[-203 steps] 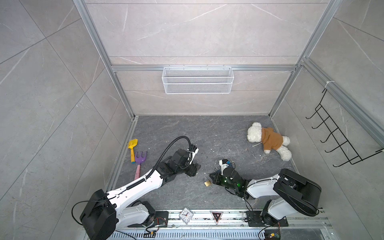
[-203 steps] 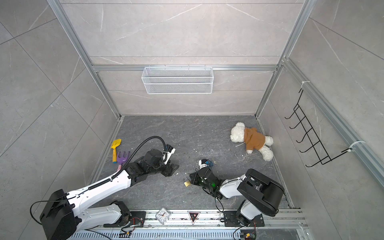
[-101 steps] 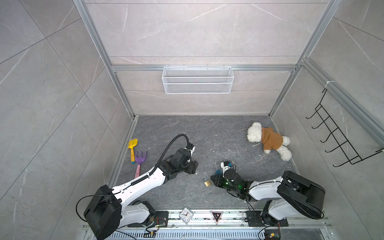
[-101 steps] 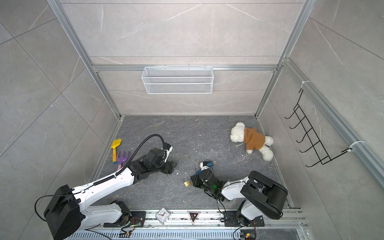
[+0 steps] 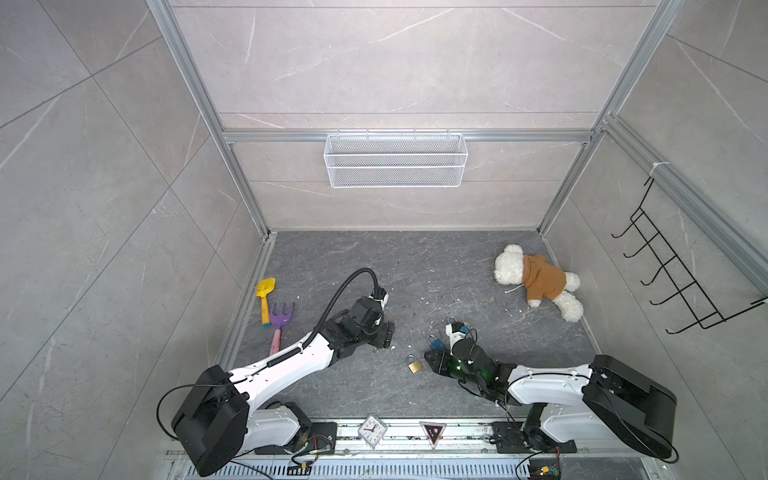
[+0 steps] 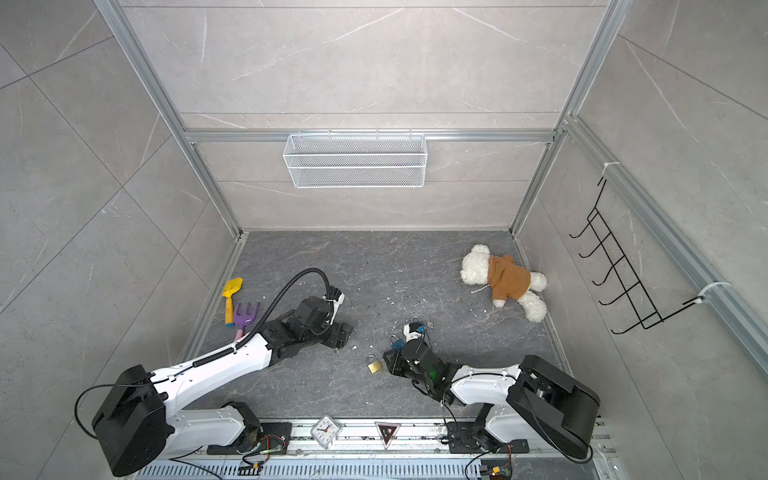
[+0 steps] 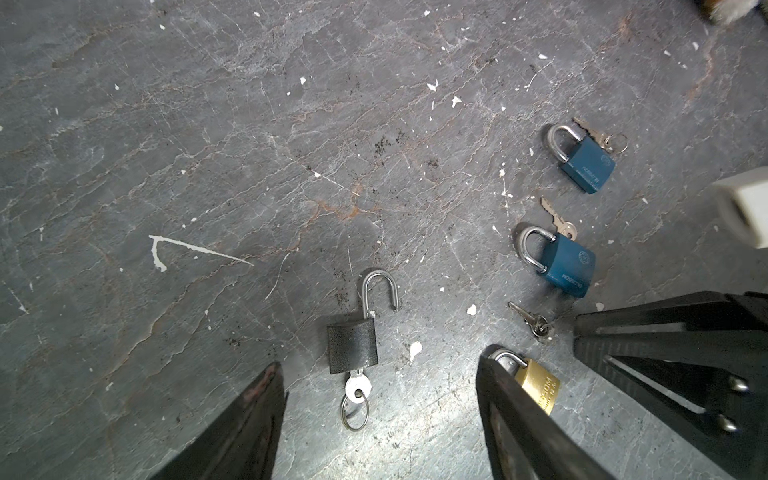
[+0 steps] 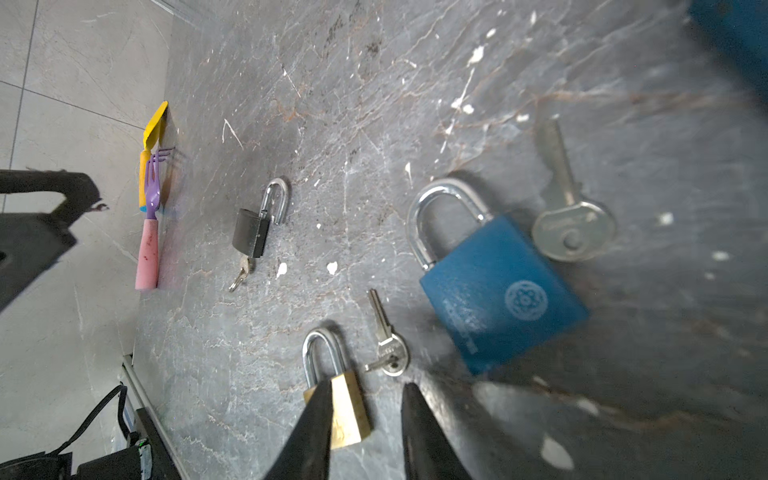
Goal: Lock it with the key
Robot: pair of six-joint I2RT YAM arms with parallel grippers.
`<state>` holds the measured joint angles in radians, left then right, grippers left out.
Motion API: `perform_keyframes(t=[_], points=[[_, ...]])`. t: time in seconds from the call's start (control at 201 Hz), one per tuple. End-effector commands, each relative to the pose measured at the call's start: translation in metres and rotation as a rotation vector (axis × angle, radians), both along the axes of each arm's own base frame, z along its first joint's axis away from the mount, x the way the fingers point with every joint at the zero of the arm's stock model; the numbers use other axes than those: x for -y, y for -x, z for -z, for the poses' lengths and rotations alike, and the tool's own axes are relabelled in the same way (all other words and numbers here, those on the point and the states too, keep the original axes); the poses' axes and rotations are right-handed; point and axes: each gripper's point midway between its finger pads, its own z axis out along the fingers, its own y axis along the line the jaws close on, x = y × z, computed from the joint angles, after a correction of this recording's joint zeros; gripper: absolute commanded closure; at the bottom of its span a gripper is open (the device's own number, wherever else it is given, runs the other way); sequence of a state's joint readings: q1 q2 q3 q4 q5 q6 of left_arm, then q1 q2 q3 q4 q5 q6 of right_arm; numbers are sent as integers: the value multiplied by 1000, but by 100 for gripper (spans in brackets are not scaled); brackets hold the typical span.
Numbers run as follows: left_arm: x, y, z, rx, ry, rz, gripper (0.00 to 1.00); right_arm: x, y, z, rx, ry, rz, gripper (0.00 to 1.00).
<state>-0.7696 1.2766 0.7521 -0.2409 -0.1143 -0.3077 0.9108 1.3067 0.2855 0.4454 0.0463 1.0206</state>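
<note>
Here, black padlock [image 7: 353, 348] between parted tips of the left pincer [image 7: 379, 363].

A robot lab cell: tiled walls [image 5: 395, 62], aluminium frame [image 5: 270, 136], base rail [image 5: 465, 430].

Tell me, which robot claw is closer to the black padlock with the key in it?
Left. The left gripper hangs over the black padlock, which shows between its open jaws; the right gripper is farther off, beside the brass padlock.
</note>
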Motion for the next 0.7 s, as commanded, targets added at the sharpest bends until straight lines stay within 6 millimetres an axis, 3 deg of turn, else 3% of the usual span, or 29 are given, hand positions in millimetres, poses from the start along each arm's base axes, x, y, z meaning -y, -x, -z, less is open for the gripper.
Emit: perform_keyframes(t=[0.0, 0.249, 0.697], points=[[-6, -8, 9, -9, -57, -41, 26, 8, 1, -3, 20, 56, 0, 68], [-7, -7, 39, -61, -92, -57, 30, 7, 1, -12, 41, 60, -15, 68], [-2, -11, 86, -170, -213, -40, 42, -5, 1, -8, 30, 32, -48, 70]])
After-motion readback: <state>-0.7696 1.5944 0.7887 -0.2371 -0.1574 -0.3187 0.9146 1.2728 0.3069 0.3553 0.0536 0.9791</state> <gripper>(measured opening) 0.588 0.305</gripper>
